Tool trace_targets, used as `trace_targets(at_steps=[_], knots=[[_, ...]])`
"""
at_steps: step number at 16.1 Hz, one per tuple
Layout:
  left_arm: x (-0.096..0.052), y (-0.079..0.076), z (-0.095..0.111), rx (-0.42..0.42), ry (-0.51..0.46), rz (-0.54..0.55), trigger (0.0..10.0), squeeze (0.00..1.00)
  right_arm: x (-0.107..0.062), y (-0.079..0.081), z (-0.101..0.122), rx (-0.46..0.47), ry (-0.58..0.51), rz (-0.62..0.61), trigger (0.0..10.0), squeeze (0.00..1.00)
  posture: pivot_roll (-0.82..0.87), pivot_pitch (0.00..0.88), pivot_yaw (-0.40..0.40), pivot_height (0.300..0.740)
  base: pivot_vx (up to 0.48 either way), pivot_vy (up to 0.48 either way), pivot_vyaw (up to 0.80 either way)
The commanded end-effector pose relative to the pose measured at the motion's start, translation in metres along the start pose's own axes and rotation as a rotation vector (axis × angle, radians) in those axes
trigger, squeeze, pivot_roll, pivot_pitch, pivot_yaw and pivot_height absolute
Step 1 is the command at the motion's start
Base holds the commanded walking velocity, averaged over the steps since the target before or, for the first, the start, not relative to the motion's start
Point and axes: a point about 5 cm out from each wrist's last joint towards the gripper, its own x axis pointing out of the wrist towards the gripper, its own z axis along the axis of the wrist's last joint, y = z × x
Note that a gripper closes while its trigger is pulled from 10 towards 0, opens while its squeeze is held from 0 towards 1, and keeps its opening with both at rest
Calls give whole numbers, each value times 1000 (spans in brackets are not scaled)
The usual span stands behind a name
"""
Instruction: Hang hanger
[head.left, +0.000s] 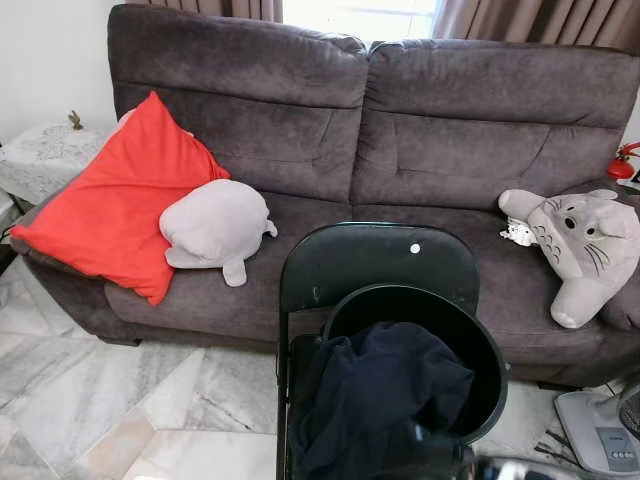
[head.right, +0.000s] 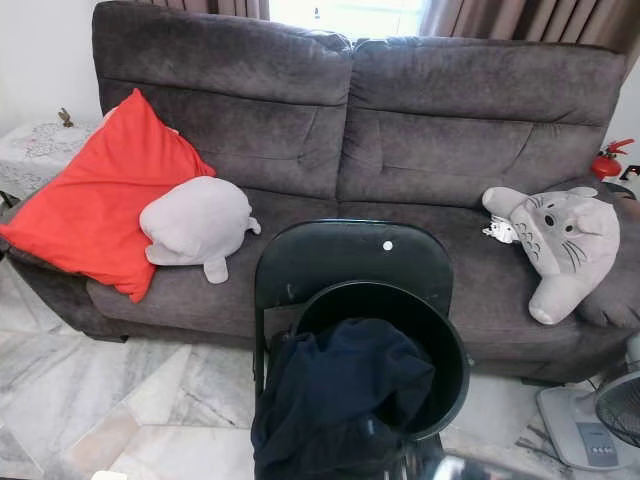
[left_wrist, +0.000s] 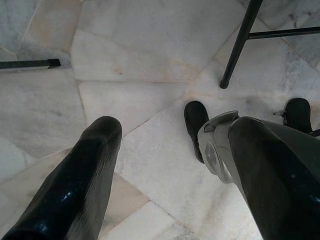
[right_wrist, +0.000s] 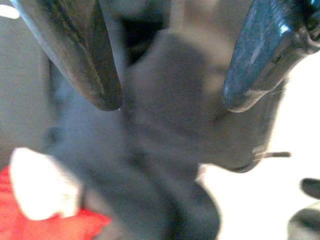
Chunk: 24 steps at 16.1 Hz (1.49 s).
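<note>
- Down near the white marble floor (left_wrist: 150, 90), the left gripper (left_wrist: 175, 165) hangs with its two black fingers spread wide, holding nothing.
- The right gripper (right_wrist: 170, 75) is spread apart too, empty, above blurry dark cloth.
- Close in front, a dark navy piece of clothing (head.left: 380, 400) spills out of a round black basket (head.left: 470, 330) on a black folding chair (head.left: 375, 255).
- Behind it stands a grey fabric sofa (head.left: 400, 130) with a red pillow (head.left: 120, 200) and two grey plush toys; I cannot tell where a hanger is.

Long, glossy black fingers (left_wrist: 75, 185) with rounded tips are seen. A silver-grey joint housing (left_wrist: 216, 145) and black feet (left_wrist: 195, 120) are shown.
</note>
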Motion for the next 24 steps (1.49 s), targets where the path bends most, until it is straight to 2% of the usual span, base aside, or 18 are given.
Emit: trace_targets(at_steps=[1,5,7,11,19,24], knots=[[-1,0,-6,11,26,-1,10000,0,-1,7,-1,-12,-3,48,10000,0,-125,40,-27,740,0,0,0],[-1,1,-5,4,22,4,10000,0,5,3,-15,-75,44,50,10000,0,-122,50,-26,740,0,0,0],[-1,1,-4,4,22,6,10000,0,8,-5,-28,-111,109,-15,10000,0,-124,53,-25,740,0,0,0],[-1,1,-4,0,20,6,10000,0,15,-12,-37,-138,136,-85,10000,0,-117,59,-23,740,0,0,0],[-1,2,-3,-2,20,9,10000,0,28,-11,-37,-175,81,-105,10000,0,-113,69,-18,740,0,0,0],[-1,2,-3,-3,19,13,10000,0,36,-23,-23,-201,2,-213,10000,0,-110,72,-17,740,0,0,0]])
